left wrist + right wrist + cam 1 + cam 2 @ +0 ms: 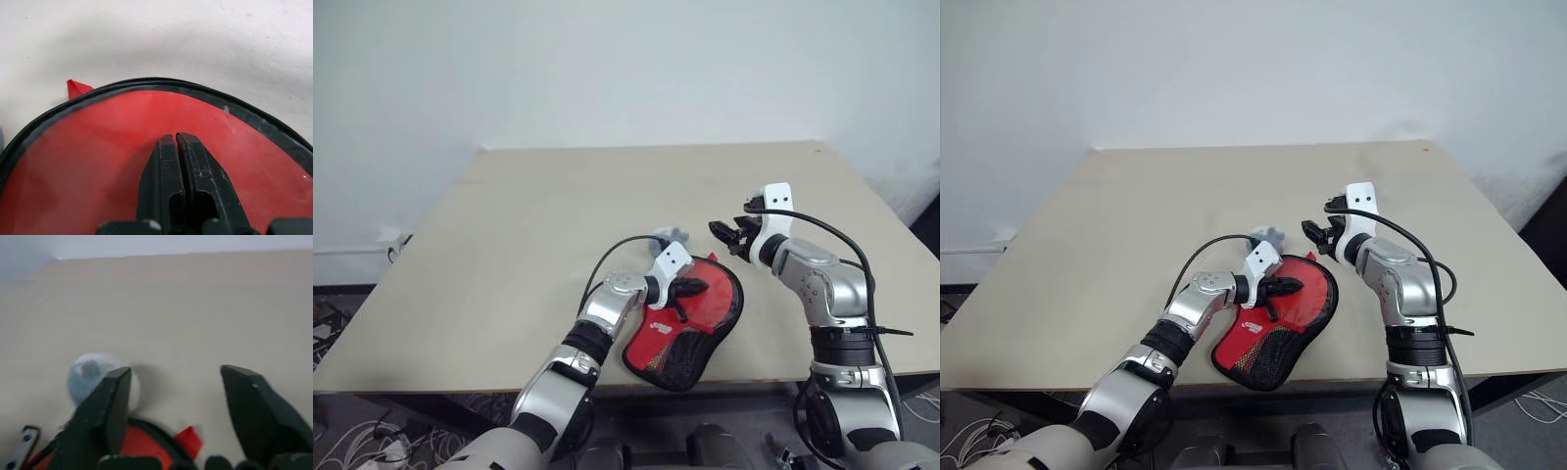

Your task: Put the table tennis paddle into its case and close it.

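- under my left gripper [176, 139] lies the case [700, 318], flat on the table [538, 225] near its front edge, red with black edging.
- my left gripper's two black fingers are pressed together, nothing between them, with their tips over the red panel of the case; i cannot tell whether they touch the fabric or hang just over it.
- just ahead of those tips, the black zip edge curves around the round end, and a small red tab [77, 88] sticks out from the rim onto the bare table.
- back toward my left wrist, the narrow end of the case carries a black mesh patch [1268, 357] and a small white logo [1253, 327].
- my right gripper [736, 233] hangs in the air beyond the round end of the case, apart from it, its fingers spread wide and holding nothing.
- below my right gripper's fingers i see the case's round rim with the red tab, and just beside one finger a small pale grey object [90, 377] resting on the table, too blurred to make out.
- the table tennis paddle itself i cannot make out; whether it is inside the case i cannot tell.
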Robot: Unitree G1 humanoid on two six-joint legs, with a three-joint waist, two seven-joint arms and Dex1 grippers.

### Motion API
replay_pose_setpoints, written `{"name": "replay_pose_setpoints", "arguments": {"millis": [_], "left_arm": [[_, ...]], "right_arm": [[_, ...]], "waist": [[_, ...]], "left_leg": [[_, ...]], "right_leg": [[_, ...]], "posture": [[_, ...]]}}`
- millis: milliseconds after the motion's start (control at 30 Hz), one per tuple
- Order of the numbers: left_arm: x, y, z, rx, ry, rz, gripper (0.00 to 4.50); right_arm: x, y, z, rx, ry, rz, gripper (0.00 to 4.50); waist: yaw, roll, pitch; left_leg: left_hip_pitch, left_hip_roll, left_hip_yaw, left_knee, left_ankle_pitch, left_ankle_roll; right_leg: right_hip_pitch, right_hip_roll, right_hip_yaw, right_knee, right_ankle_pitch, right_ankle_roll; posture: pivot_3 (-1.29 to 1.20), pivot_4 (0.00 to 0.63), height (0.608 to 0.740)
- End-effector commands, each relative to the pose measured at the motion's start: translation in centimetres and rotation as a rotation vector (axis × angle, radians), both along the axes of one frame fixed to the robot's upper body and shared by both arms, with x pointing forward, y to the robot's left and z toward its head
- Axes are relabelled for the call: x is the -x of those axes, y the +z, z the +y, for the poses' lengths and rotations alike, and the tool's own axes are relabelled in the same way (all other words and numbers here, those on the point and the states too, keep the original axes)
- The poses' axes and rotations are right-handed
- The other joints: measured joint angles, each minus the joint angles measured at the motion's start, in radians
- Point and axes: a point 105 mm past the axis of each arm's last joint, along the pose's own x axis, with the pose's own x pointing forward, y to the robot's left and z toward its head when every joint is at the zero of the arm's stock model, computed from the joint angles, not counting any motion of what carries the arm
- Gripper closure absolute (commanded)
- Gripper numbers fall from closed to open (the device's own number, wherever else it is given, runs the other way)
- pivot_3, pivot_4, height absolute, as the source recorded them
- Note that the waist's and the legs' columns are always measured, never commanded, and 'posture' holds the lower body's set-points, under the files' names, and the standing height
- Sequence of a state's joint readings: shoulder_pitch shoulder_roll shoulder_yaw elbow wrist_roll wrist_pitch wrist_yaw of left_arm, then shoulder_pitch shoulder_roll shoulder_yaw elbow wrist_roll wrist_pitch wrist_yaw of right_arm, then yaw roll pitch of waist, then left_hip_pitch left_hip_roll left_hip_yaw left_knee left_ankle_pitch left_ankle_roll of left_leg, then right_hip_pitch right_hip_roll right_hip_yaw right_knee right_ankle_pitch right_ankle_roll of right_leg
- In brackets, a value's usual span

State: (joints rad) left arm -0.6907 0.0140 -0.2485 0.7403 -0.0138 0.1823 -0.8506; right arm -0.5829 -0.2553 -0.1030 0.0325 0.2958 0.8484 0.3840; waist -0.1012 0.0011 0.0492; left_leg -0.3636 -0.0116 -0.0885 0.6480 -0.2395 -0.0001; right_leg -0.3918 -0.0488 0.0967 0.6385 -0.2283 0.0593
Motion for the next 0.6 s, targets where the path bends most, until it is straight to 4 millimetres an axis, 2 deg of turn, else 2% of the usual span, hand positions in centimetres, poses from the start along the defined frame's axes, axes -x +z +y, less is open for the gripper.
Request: {"name": "replay_pose_setpoints", "arguments": {"millis": [33, 67, 400, 600], "left_arm": [[1.0, -3.1, 0.9, -0.019, 0.042, 0.138, 4.50], [0.8, -3.1, 1.0, -0.017, 0.054, 0.147, 4.50], [0.7, -3.6, 1.1, -0.011, 0.079, 0.191, 4.50], [0.7, -3.8, 1.0, -0.029, 0.073, 0.182, 4.50]], "right_arm": [[-0.2, 1.9, 0.1, -0.043, 0.040, -0.051, 0.21], [-0.3, 1.7, 0.2, -0.046, 0.044, -0.044, 0.03], [-0.9, -0.1, 1.3, 0.010, 0.087, -0.018, 0.03], [-1.9, -0.1, 2.5, -0.004, 0.123, -0.032, 0.03]], "waist": [[0.000, 0.000, 0.000], [0.000, 0.000, 0.000], [0.000, -0.001, -0.001], [0.000, -0.001, -0.001]], "left_leg": [[0.002, 0.000, 0.000, 0.000, 0.000, 0.000], [0.003, 0.000, 0.000, 0.000, 0.000, 0.000], [0.003, 0.000, 0.000, 0.001, 0.000, 0.000], [0.003, 0.000, 0.000, 0.001, 0.000, 0.000]], "right_leg": [[0.002, 0.000, 0.000, 0.000, 0.000, 0.000], [0.002, 0.000, 0.000, 0.000, 0.000, 0.000], [0.003, 0.000, 0.000, 0.000, 0.000, 0.000], [0.003, 0.000, 0.000, 0.000, 0.000, 0.000]], "posture": [[0.00, 0.000, 0.740], [0.00, 0.000, 0.740], [0.00, 0.000, 0.740], [0.00, 0.000, 0.740]]}}
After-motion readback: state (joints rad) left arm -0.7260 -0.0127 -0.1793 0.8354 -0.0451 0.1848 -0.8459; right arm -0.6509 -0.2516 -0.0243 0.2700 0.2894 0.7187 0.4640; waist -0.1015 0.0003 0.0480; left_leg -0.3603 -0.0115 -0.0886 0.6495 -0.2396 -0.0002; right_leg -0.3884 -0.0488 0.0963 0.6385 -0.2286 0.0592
